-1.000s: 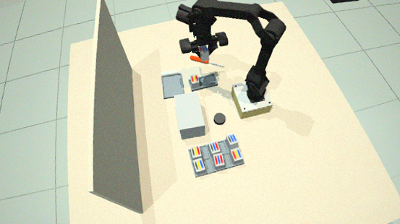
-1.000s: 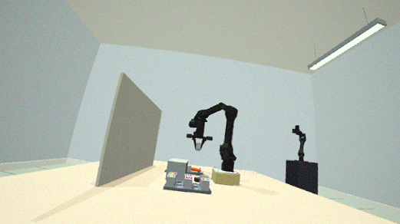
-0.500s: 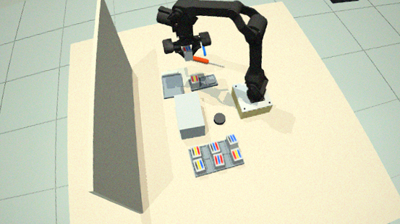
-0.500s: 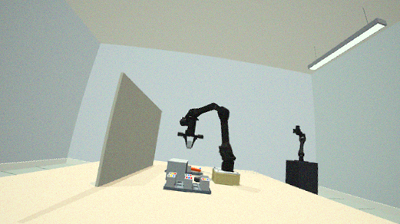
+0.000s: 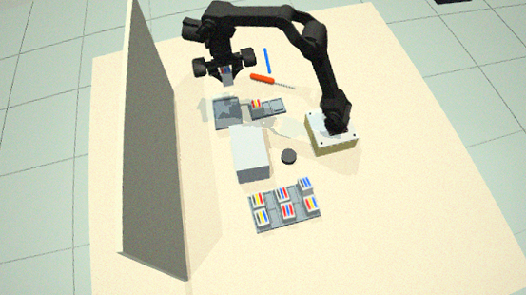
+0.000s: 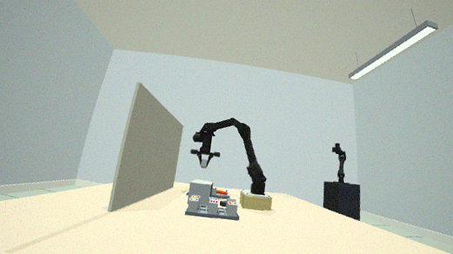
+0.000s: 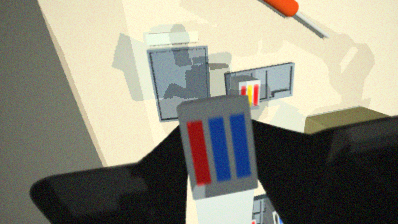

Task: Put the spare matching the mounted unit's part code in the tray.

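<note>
My claw (image 7: 220, 200) is clamped on a grey spare (image 7: 218, 145), held high above the surface (image 5: 391, 194). The spare's long axis runs nearly vertical, and its label of one red and two blue stripes faces the wrist camera. Below lie the grey tray (image 7: 180, 80) and a small holder (image 7: 272, 80).

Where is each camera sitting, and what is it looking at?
Top: high above the table, looking down; the whole arm shows.
Exterior: low at the table's near edge, looking across at the panel and the whole arm.
Wrist: on the arm, looking down past the gripper, shut on the red-blue-blue spare, to the tray.
Top and wrist share the orange screwdriver.
</note>
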Available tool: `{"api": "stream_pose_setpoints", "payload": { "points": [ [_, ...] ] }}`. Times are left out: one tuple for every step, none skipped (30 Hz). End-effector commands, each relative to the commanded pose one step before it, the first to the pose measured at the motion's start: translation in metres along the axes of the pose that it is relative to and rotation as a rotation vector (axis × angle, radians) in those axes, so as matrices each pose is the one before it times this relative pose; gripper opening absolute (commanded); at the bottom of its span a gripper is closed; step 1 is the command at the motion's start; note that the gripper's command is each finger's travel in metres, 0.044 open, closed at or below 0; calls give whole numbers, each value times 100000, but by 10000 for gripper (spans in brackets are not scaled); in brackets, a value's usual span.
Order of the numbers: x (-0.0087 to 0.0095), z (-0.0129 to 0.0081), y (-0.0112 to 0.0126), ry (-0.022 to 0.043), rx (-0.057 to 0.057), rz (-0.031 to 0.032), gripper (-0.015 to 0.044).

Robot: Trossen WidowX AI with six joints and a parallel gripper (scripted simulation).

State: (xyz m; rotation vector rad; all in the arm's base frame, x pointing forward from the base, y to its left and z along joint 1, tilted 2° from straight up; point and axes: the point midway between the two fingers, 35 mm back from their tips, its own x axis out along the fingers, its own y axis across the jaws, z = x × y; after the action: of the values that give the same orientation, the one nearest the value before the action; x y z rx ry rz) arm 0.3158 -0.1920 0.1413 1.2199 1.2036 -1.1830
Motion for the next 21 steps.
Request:
{"api": "stream_pose_setpoints", "payload": {
  "points": [
    [217,-365,1911,442,546,365,0],
    [39,-46,203,27,-8,5,0],
    [13,-16,68,9,-3,2,0],
    [0,0,0,0,0,0,0],
    [-17,24,12,-2,0,0,0],
    [15,2,3,0,0,0,0],
    [46,6,10,0,0,1,0],
    [77,9,16,-1,0,2,0],
    [92,11,19,-1,0,2,0],
    [92,11,19,-1,0,2,0],
    [92,11,19,-1,0,2,0],
    [92,11,18,-1,0,2,0],
    [92,11,18,-1,0,2,0],
    [92,10,18,-1,0,2,0],
    [92,10,18,-1,0,2,0],
    [92,10,18,-1,0,2,0],
    [92,10,17,-1,0,2,0],
    [92,10,17,-1,0,2,0],
    [92,10,17,-1,0,2,0],
    [92,10,17,-1,0,2,0],
    [92,9,16,-1,0,2,0]
  ]
}}
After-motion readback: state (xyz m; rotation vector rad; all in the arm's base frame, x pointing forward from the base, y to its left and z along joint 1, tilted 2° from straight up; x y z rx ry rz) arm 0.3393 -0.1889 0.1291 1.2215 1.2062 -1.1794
